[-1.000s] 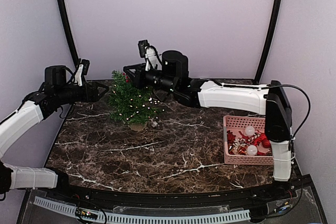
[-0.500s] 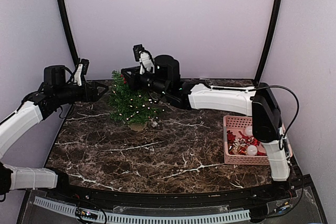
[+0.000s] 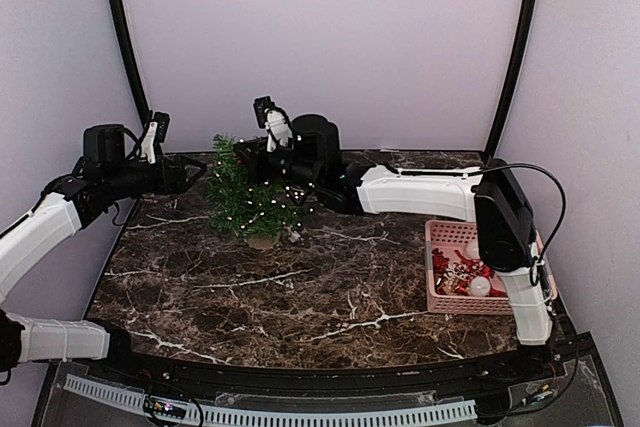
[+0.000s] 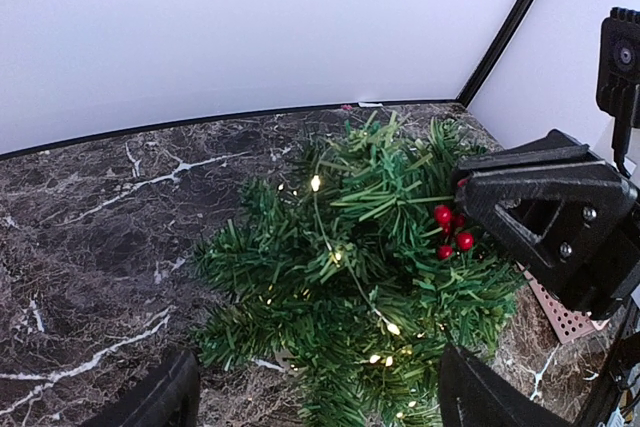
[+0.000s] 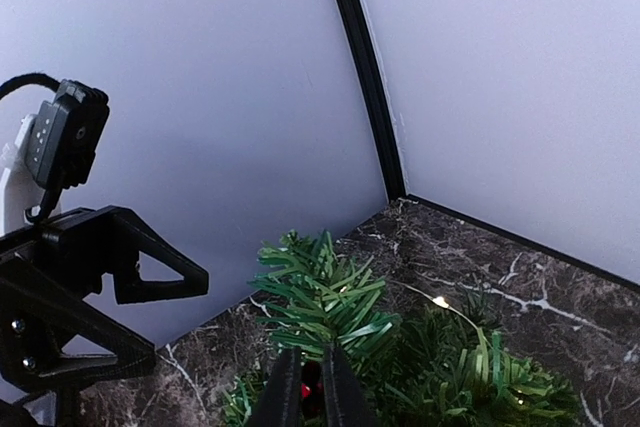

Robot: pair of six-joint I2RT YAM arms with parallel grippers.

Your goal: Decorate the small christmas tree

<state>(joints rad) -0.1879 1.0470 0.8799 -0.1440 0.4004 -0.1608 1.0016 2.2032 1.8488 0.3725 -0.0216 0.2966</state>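
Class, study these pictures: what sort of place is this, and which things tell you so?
Probably a robot test booth: plain pale walls close round a marble-patterned table, two robot arms are fixed at its near edge, and the small christmas tree and a pink basket of ornaments look like props.

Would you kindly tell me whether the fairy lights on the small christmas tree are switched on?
On: several bulbs of the fairy lights glow warm white among the branches of the small christmas tree.

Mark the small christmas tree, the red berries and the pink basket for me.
small christmas tree (image 3: 248, 205), top external view, middle of the foliage
red berries (image 4: 443, 214), left wrist view, the upper berry
pink basket (image 3: 465, 308), top external view, near rim
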